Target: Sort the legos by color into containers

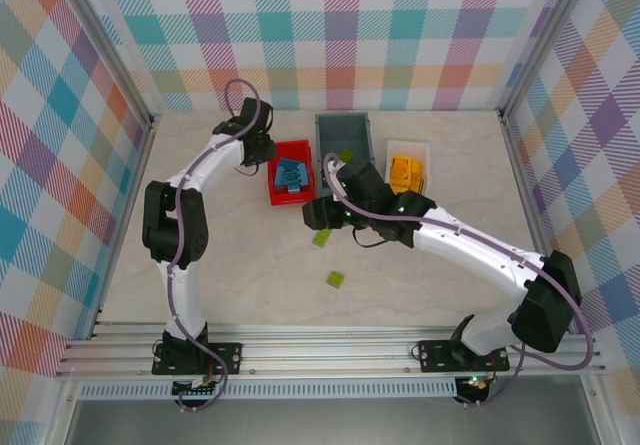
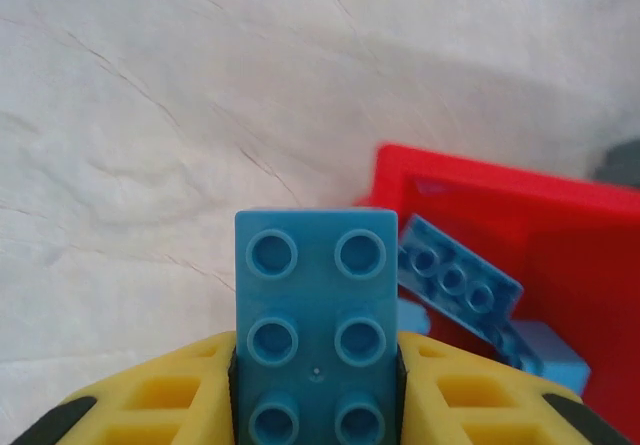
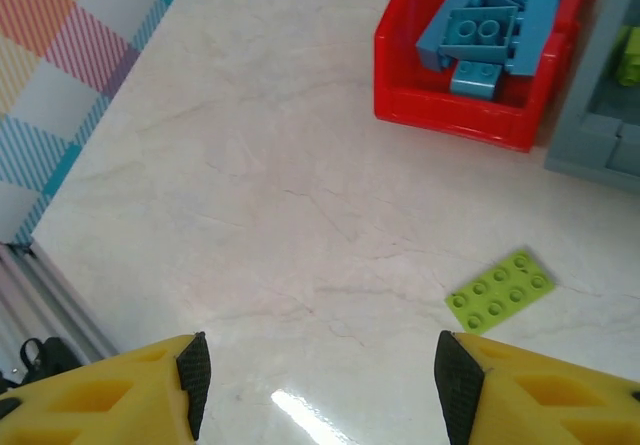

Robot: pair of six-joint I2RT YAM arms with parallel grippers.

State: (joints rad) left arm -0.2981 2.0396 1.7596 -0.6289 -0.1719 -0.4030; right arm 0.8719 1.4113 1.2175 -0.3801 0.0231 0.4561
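Note:
My left gripper is shut on a blue lego, studs facing the camera, just left of the red container. In the top view that gripper hangs by the red container's upper left corner. Several blue legos lie inside the red container. My right gripper is open above bare table, with a flat lime green lego just beyond its right finger. From above, the right gripper sits close to that green lego. A second green lego lies nearer the arms.
The grey container stands right of the red one and holds a green lego. The white tray further right carries orange-yellow legos. Checked walls close in the table on three sides.

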